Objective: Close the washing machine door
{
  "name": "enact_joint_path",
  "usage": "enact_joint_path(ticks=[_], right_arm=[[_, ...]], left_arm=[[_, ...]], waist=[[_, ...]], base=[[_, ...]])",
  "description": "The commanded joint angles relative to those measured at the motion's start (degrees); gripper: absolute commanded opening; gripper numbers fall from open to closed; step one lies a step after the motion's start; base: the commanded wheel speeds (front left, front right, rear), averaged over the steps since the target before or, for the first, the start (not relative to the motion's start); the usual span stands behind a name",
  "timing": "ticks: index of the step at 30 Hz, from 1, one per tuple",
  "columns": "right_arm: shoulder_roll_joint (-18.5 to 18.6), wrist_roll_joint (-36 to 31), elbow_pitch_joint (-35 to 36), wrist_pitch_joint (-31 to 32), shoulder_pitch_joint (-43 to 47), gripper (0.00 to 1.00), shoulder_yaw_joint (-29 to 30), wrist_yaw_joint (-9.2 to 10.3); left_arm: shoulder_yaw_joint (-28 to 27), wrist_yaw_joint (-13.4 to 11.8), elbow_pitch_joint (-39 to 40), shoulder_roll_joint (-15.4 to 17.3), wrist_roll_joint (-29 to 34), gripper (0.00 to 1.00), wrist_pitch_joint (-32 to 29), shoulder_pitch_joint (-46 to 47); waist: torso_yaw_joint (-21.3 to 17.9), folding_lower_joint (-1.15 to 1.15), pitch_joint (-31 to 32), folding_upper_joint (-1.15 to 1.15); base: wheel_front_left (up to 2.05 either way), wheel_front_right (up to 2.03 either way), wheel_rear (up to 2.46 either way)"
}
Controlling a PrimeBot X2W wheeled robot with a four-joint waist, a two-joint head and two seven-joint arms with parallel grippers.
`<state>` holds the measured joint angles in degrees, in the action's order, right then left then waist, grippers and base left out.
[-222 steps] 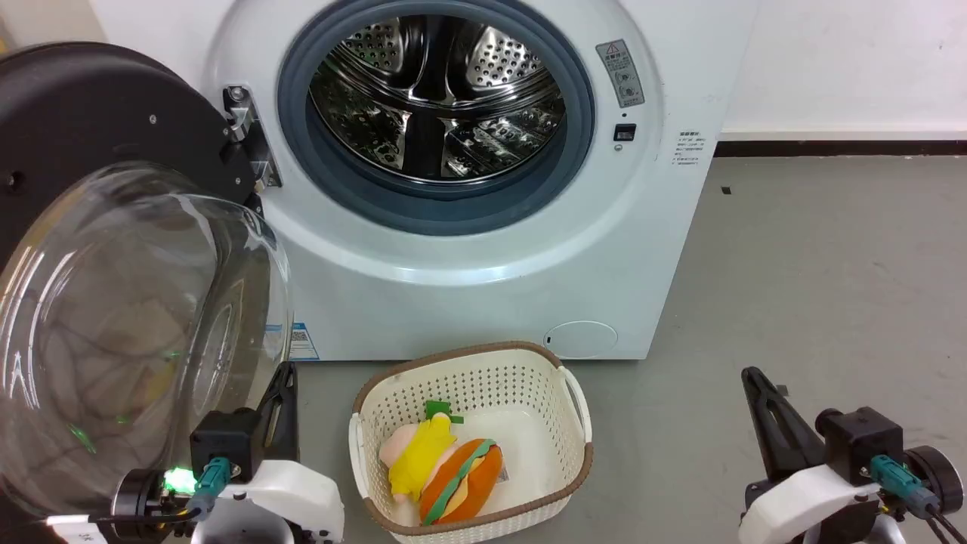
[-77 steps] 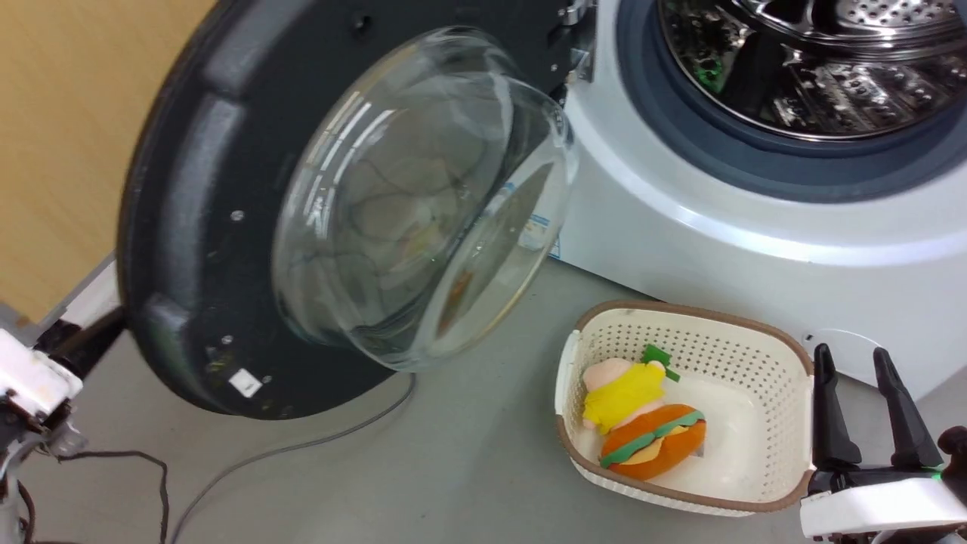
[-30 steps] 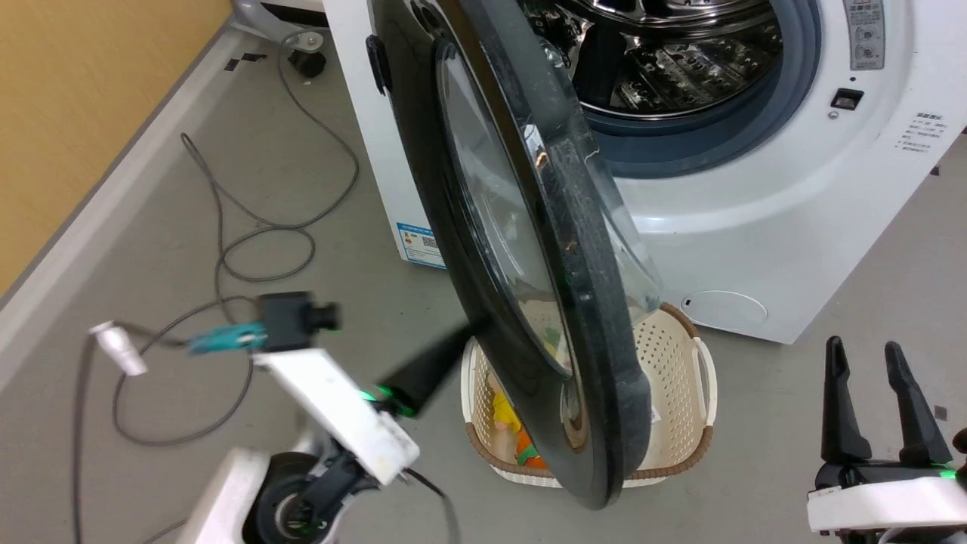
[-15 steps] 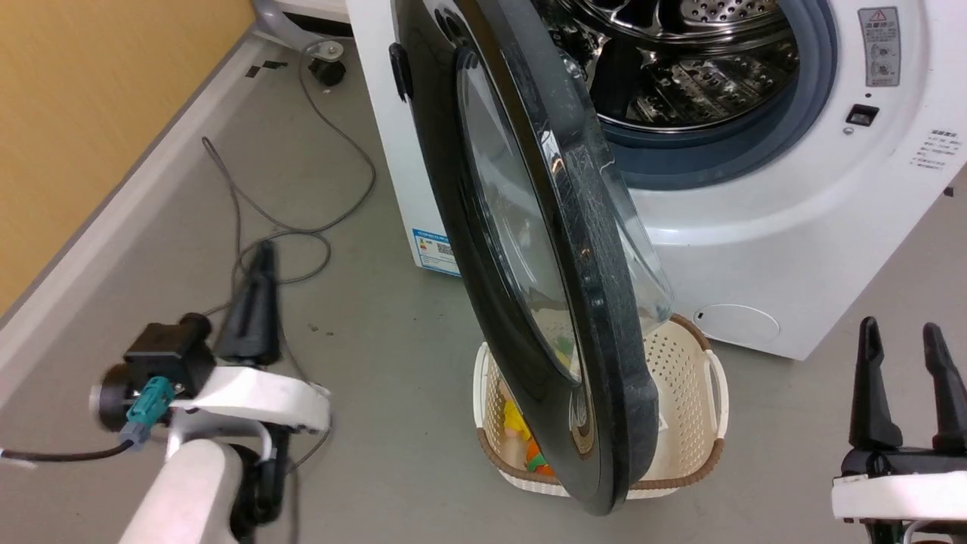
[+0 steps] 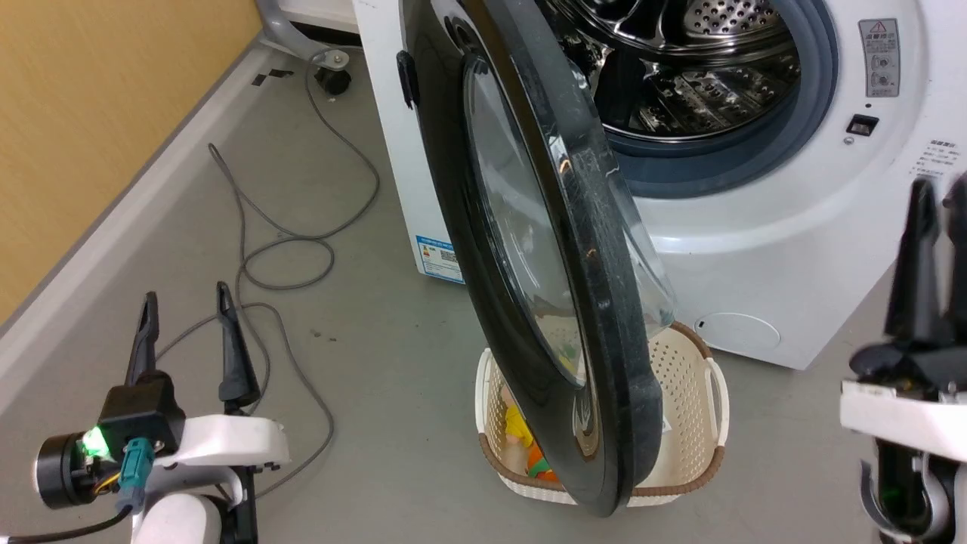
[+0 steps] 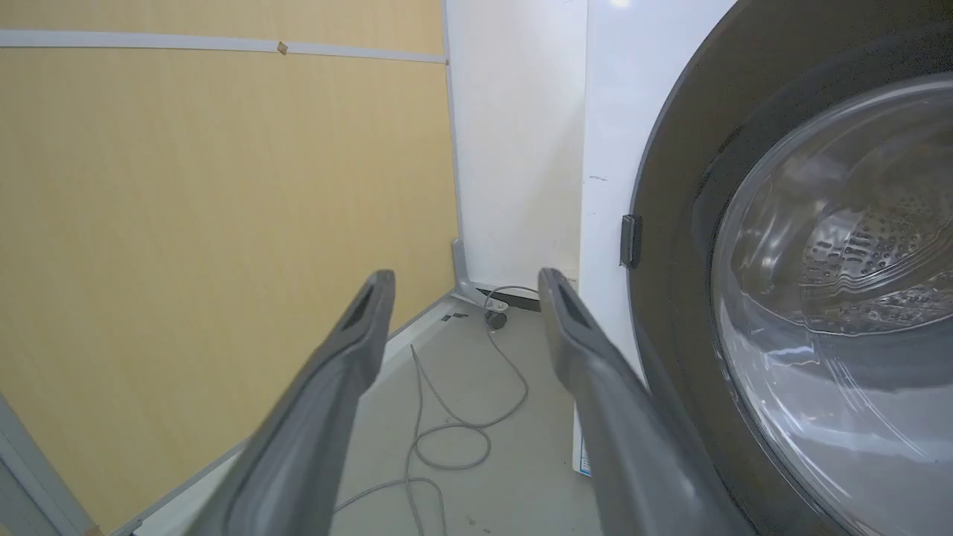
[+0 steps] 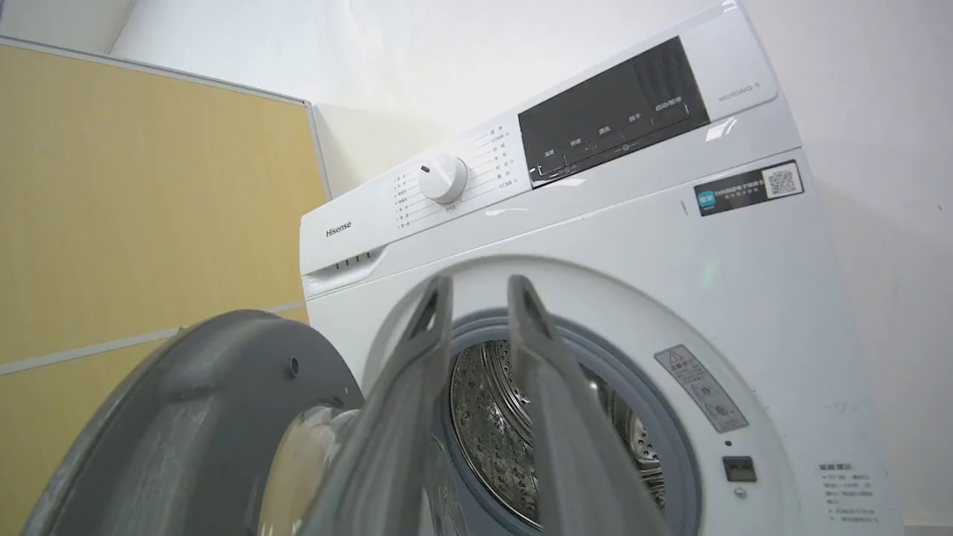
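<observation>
Your head camera's showing the door [image 5: 597, 302] half-swung, edge-on before the washing machine [image 5: 755, 227], hiding part of the basket [image 5: 680, 363]. Right wrist camera's picking up the dial [image 7: 442, 179] instead. Left gripper [image 5: 185, 295] is sitting spread and right gripper [image 5: 940, 185] is part-open and closing, both holding nothing.

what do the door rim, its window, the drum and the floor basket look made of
Door rim: likely black plastic, glossy, sharp highlights and fine scuffs.
Window: clear glass or plastic, see-through with reflections.
Drum: polished steel, mirror-bright, punched holes.
Basket: cream plastic, matte, moulded grid of holes, brown rim.
</observation>
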<state>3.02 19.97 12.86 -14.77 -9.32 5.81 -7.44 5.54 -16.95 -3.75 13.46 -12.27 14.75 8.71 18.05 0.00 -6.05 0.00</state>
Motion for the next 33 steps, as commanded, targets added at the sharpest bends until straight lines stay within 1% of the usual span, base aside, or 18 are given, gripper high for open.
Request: enact_joint_path(ticks=[1,4,7,12,16,17,20,23,24,25,28,32,33], right_arm=[[-0.1,2.0,2.7,-0.2,-2.7,0.0,-2.0,-0.05],[-0.1,6.4,6.0,-0.2,-5.4,0.0,-4.6,-0.05],[-0.1,8.3,8.8,-0.2,-7.3,0.0,-8.7,-0.05],[-0.1,9.3,11.3,-0.2,-8.2,0.0,-15.4,-0.05],[2.6,7.8,11.4,-0.2,-7.5,0.0,-24.3,-0.05],[2.6,7.8,11.4,-0.2,-7.5,0.0,-24.3,-0.05],[5.0,6.3,10.7,-0.2,-6.9,0.0,-31.1,-0.05],[7.1,4.7,8.9,-0.2,-5.7,0.0,-36.5,-0.05],[9.1,2.4,7.3,-0.2,-5.1,0.0,-39.5,-0.05],[10.0,1.0,6.5,-0.2,-4.7,0.0,-41.0,-0.05],[11.0,-1.2,3.9,-0.2,-2.6,0.0,-43.2,-0.05],[12.2,-4.1,-0.3,-0.2,-0.7,0.0,-44.2,-0.05],[12.2,-4.1,-0.3,-0.2,-0.7,0.0,-44.2,-0.05]], left_arm=[[-1.0,0.6,0.5,-0.6,1.0,1.0,0.2,-1.3],[-1.9,1.6,0.7,-1.5,2.1,1.0,0.2,-1.9],[-2.7,2.6,0.9,-2.4,3.0,1.0,0.2,-2.2],[-3.8,3.9,1.4,-3.7,4.4,1.0,0.2,-2.9],[-5.0,4.6,1.6,-4.5,5.1,1.0,0.2,-3.3],[-5.0,4.6,1.6,-4.5,5.1,1.0,0.2,-3.3],[-6.1,5.1,1.8,-5.0,5.6,1.0,0.2,-3.6],[-7.0,5.4,2.1,-5.4,6.2,1.0,0.2,-4.2],[-7.3,5.7,2.2,-5.7,6.6,1.0,0.2,-4.4],[-7.4,5.9,2.2,-5.8,6.8,1.0,0.2,-4.4],[-7.6,6.4,2.2,-6.3,7.2,1.0,0.2,-4.3],[-7.9,6.7,2.4,-6.9,7.9,1.0,0.2,-4.2],[-7.9,6.7,2.4,-6.9,7.9,1.0,0.2,-4.2]], waist=[[0.2,0.0,0.3,0.0],[0.6,0.0,0.8,0.0],[0.9,0.0,1.3,0.0],[0.9,0.0,1.8,0.0],[0.6,0.0,1.9,0.0],[0.6,0.0,1.9,0.0],[0.3,0.0,2.0,0.0],[-0.2,0.0,2.2,0.0],[-0.4,0.0,2.4,0.0],[-0.5,0.0,2.4,0.0],[-0.6,0.0,2.6,0.0],[-1.0,0.0,2.6,0.0],[-1.0,0.0,2.6,0.0]], base=[[0.0,0.0,0.0],[0.0,0.0,0.0],[0.0,0.0,0.0],[0.0,0.0,0.0],[0.0,0.0,0.0],[0.0,0.0,0.0],[0.0,0.0,0.0],[0.0,0.0,0.0],[0.0,0.0,0.0],[0.0,0.0,0.0],[0.0,0.0,0.0],[0.0,0.0,0.0],[0.0,0.0,0.0]])
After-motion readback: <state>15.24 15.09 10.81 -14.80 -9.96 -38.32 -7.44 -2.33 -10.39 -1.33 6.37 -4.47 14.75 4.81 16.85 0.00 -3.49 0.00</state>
